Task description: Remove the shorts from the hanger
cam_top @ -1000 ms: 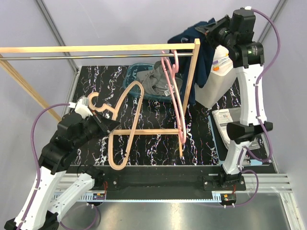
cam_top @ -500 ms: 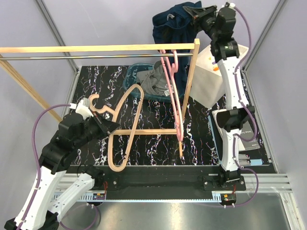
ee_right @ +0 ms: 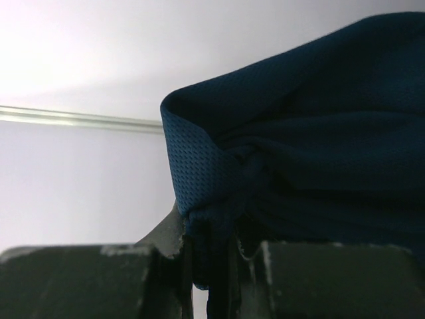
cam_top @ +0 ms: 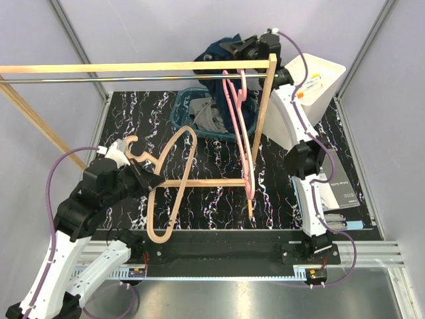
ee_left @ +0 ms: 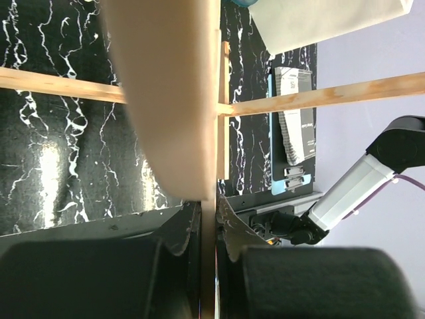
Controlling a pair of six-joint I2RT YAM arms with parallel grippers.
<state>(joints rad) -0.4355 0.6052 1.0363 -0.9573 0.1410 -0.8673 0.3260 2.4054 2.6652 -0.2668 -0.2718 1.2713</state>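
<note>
The navy shorts (cam_top: 214, 57) hang bunched from my right gripper (cam_top: 243, 48), which is shut on them high at the back, behind the rail. In the right wrist view the navy mesh fabric (ee_right: 319, 133) is pinched in the right gripper (ee_right: 214, 247). The grey shorts (cam_top: 211, 117) lie crumpled in the teal basket (cam_top: 180, 110). A bare pink hanger (cam_top: 243, 136) dangles from the rail. My left gripper (cam_top: 147, 176) is shut on a bare wooden hanger (cam_top: 180, 183), held over the table at the left; its bar (ee_left: 166, 100) runs through the left gripper (ee_left: 209, 222).
A wooden rack crosses the back, with a top beam (cam_top: 133, 66), a metal rail (cam_top: 99, 80) and a slanted post (cam_top: 264, 106). A white bin (cam_top: 313, 90) stands at the back right. A booklet (cam_top: 342, 194) lies at the table's right edge.
My right arm has swung left with the navy shorts, from right of the rack post to behind the rail above the basket. The left arm and wooden hanger have barely shifted.
</note>
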